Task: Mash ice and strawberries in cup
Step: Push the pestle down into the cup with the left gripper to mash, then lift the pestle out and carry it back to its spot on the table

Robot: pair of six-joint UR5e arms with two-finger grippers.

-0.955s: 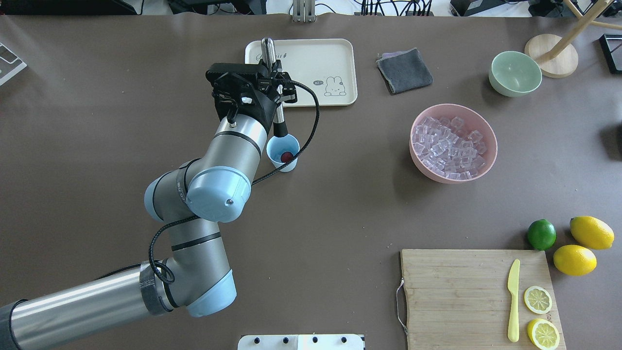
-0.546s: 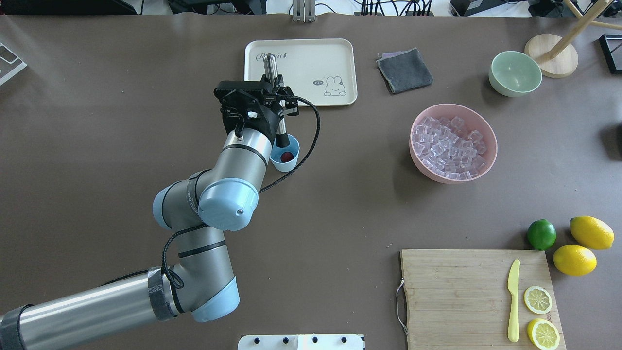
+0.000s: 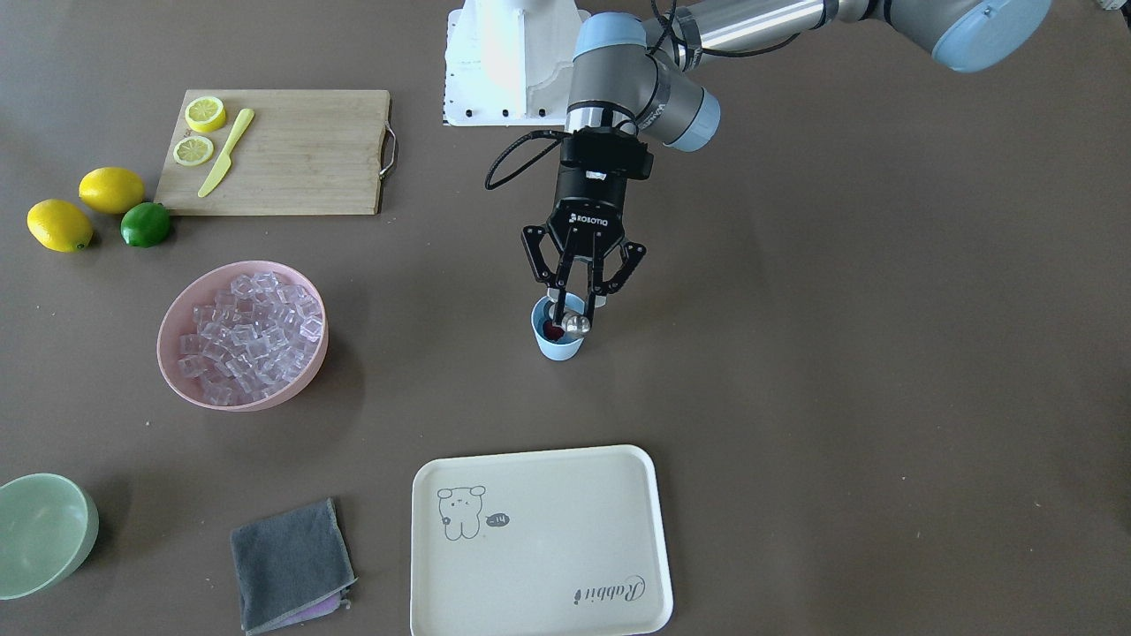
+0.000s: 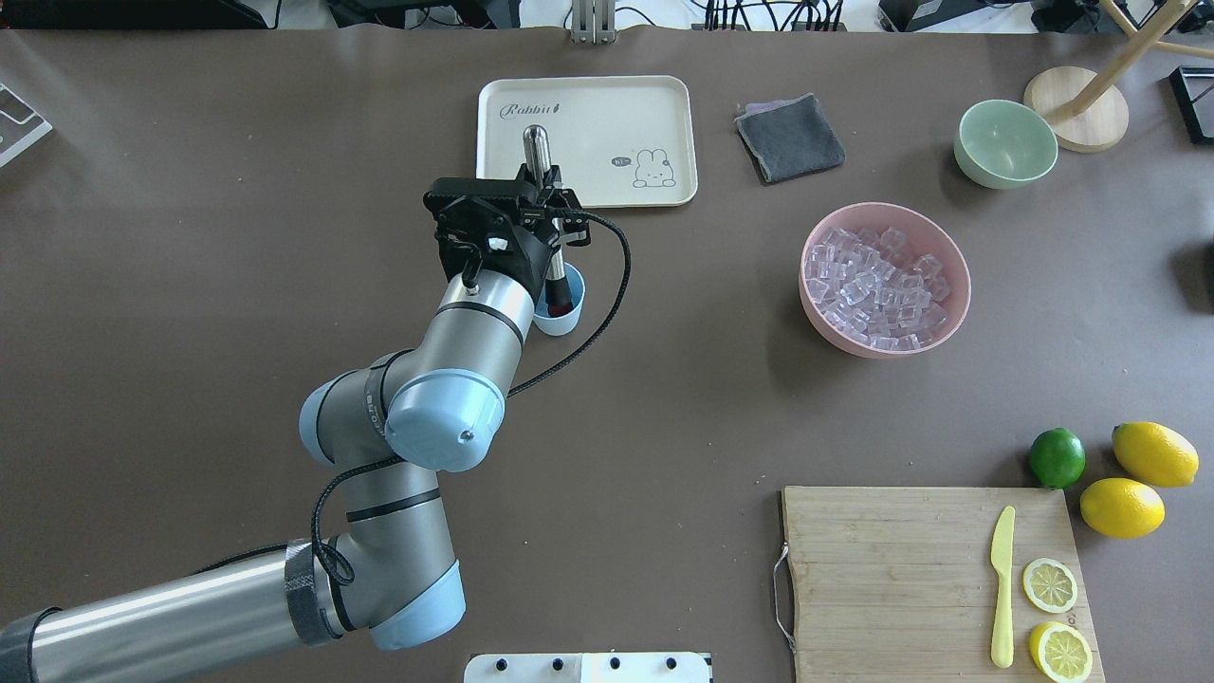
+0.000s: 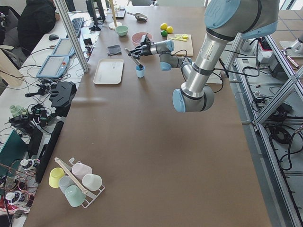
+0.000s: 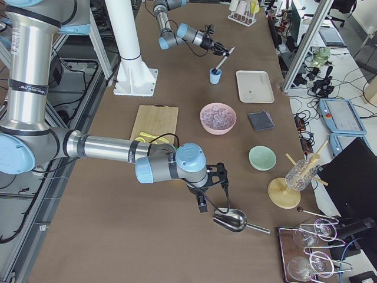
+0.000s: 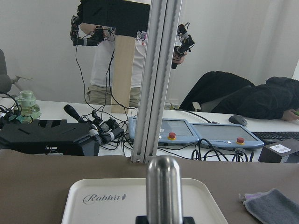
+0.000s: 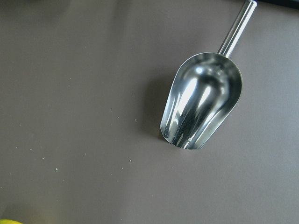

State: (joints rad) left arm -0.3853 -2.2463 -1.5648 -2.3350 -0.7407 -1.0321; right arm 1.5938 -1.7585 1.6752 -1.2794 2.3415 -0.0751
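The light-blue cup stands on the table in front of the cream tray; it also shows in the front view. My left gripper is shut on a steel muddler, tilted, with its black tip down inside the cup. A dark red strawberry shows in the cup beside the muddler. The ice fills the pink bowl to the right; I see none in the cup. My right gripper hovers by a steel scoop; it is open.
A grey cloth and a pale green bowl lie at the back right. A cutting board holds a yellow knife and lemon slices, with a lime and two lemons beside it.
My left arm has moved the muddler toward me and down, so its tip went from the cup's far rim into the cup and now covers the strawberry in the overhead view.
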